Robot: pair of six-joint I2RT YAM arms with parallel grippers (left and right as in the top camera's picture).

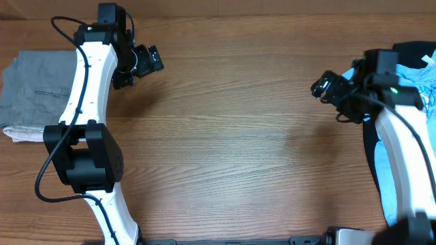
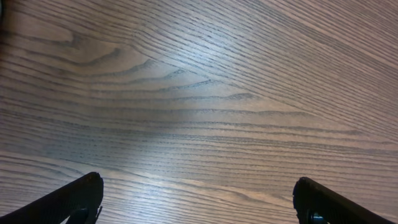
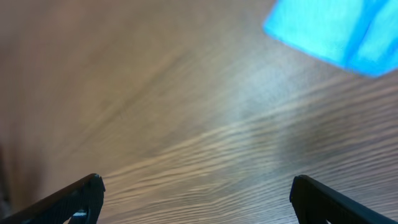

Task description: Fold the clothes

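**Grey shorts sit at the upper left, both hands empty**

The shorts (image 1: 34, 85) lie on the tabletop (image 1: 231, 136) at the frame's upper left, partly under the left arm. The left hand (image 1: 142, 61) and the right hand (image 1: 328, 87) hang with fingers apart, holding nothing. The shorts look like light, limp woven cloth (it will probably sag), best pinched at the waistband or a hem corner.

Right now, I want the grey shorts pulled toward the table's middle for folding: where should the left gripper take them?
Probably the far edge of the grey shorts, near its right corner, coming straight down with the open left gripper. They lie flat, and the left arm hides their right edge, so that corner is the nearest bare cloth.
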